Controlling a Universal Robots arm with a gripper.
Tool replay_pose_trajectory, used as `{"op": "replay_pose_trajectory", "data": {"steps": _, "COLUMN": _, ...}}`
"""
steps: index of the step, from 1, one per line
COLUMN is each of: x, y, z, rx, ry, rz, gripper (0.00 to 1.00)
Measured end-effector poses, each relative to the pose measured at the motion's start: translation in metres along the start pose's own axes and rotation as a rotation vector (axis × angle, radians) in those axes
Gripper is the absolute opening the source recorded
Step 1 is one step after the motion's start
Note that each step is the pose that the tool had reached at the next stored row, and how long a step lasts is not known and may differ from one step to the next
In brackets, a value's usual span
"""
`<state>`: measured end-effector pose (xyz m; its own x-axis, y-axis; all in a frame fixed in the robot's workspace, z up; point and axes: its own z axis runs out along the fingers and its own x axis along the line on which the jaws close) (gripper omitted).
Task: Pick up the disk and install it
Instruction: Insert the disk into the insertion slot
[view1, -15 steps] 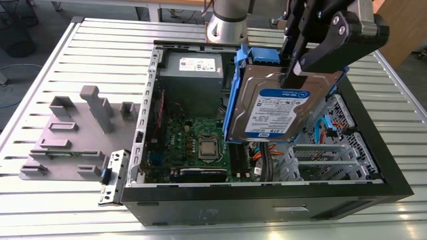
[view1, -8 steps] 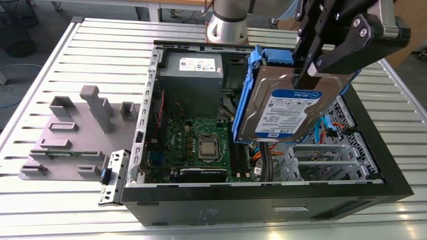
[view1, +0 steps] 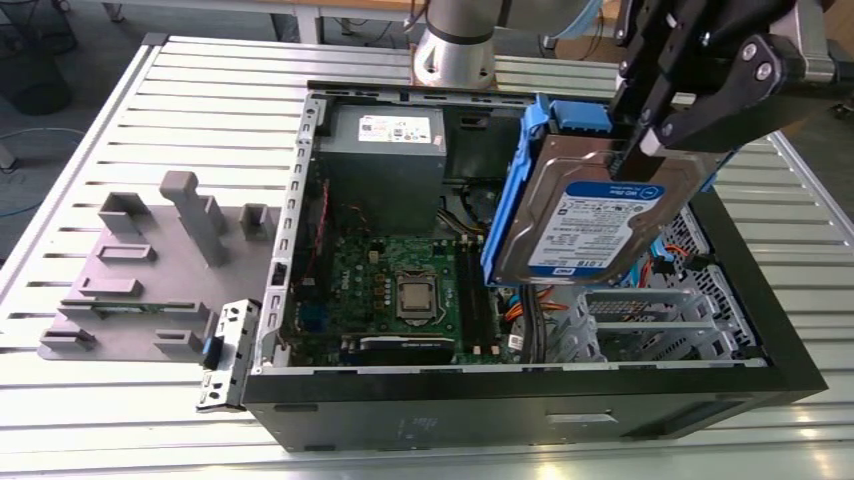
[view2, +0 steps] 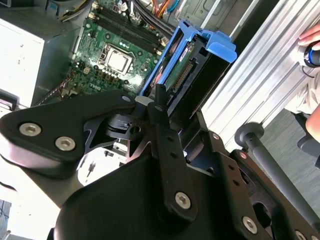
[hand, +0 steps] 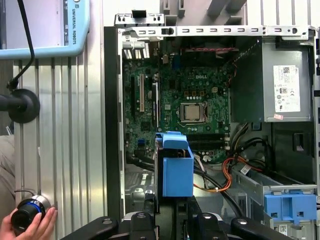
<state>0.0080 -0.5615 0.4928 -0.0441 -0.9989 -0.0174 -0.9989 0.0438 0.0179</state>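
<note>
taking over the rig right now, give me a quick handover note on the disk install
Gripper: fingers shut on the disk, clamped at its upper edge.
Disk: in the air, held on edge and tilted, label facing the exterior camera. It hangs over the open computer case, toward the exterior view's right, above the grey drive cage.
Done: pickup.
Left: the install; the disk is not yet seated in anything inside the case.
Note: in the first wrist view a person's hand is on a small round device at the table edge.
</note>
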Motion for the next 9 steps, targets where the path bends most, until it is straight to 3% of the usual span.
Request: {"op": "replay_pose_trajectory", "data": {"steps": 9, "x": -0.0004, "y": -0.0134, "z": 0.0053, "rx": 0.0000, "ry": -0.0005, "rz": 0.000, "gripper": 0.35}}
